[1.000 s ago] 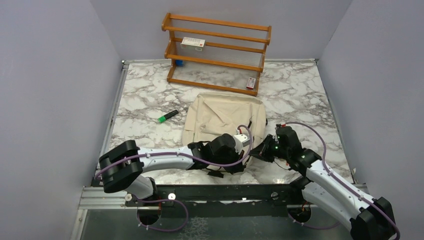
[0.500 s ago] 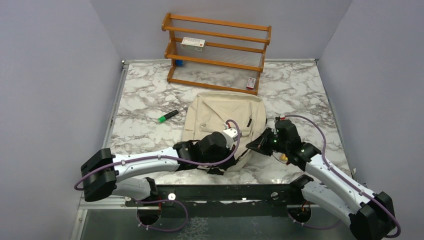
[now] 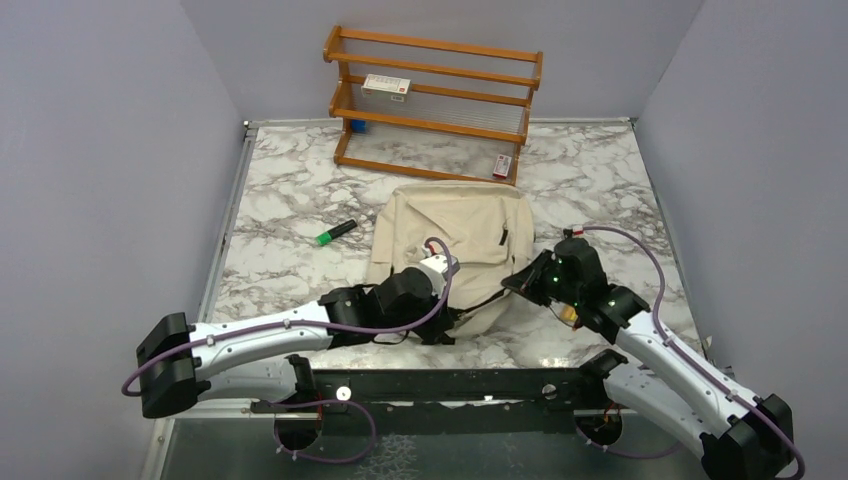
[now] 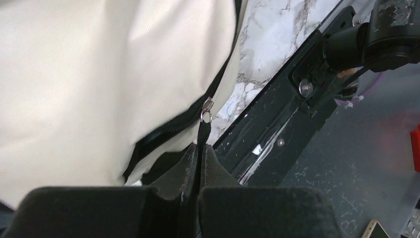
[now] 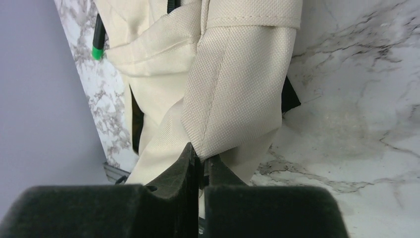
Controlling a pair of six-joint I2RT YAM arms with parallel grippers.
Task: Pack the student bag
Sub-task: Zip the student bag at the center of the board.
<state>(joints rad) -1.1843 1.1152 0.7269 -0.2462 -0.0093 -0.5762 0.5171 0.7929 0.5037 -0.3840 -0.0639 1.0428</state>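
We are at the opening step. The student bag lies flat at the centre of the top view, just below the wooden rack. Our left gripper is pressed together on the black zipper pull at the bag's lower edge, and a dark gap shows in the zipper track beside it. Our right gripper is pinching a fold of beige fabric at the bag's lower right corner, seemingly to brace it.

We judge that the next move calls for dragging the pull further along the track while the right side holds tension. That should open the mouth wide enough for things such as the green marker, which lies to the bag's left.

Compared with 1 second ago, the left gripper has travelled leftward along the bag's lower edge, its elbow swinging out toward the lower left. The right gripper has moved slightly up and toward the rack.
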